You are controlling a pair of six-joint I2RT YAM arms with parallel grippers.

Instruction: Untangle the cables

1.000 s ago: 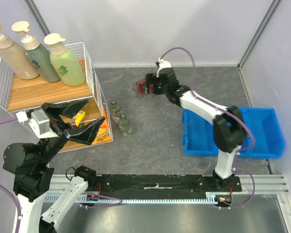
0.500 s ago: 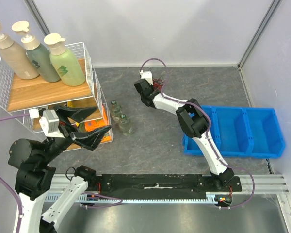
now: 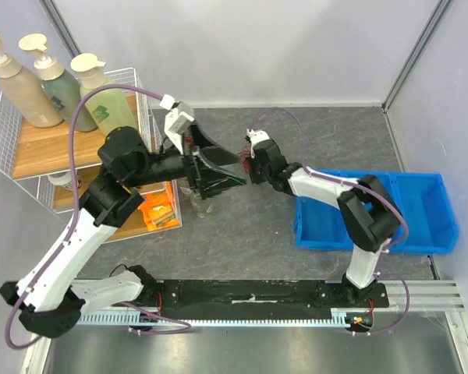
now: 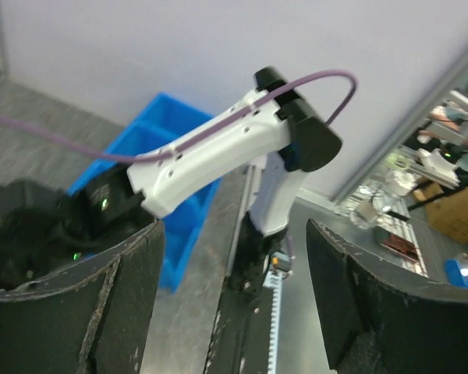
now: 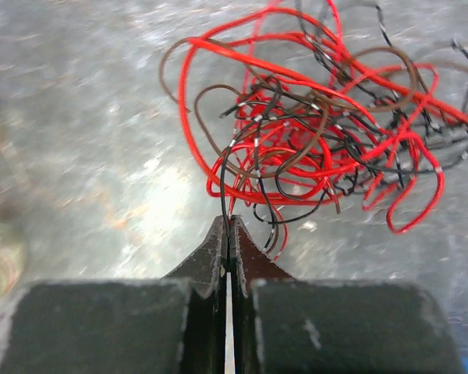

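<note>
The cables (image 5: 320, 132) are a loose tangle of thin red and black wires, hanging just in front of my right gripper (image 5: 228, 224). That gripper is shut on a black strand at the tangle's near edge. From above, the right gripper (image 3: 249, 164) sits over the middle of the grey table with bits of red cable (image 3: 250, 151) showing beside it. My left gripper (image 3: 242, 170) has reached across and stands well above it. Its fingers are wide apart. In the left wrist view the left gripper (image 4: 232, 288) holds nothing and faces the right arm.
A blue divided bin (image 3: 421, 210) lies at the right. A wire shelf (image 3: 144, 109) with pump bottles stands at the left, orange packs (image 3: 157, 210) on its lower level. Small bottles (image 3: 201, 204) stand on the table under the left arm.
The right gripper has shut on the cables. The left arm has swung from beside the shelf across toward the right gripper, jaws still apart.
</note>
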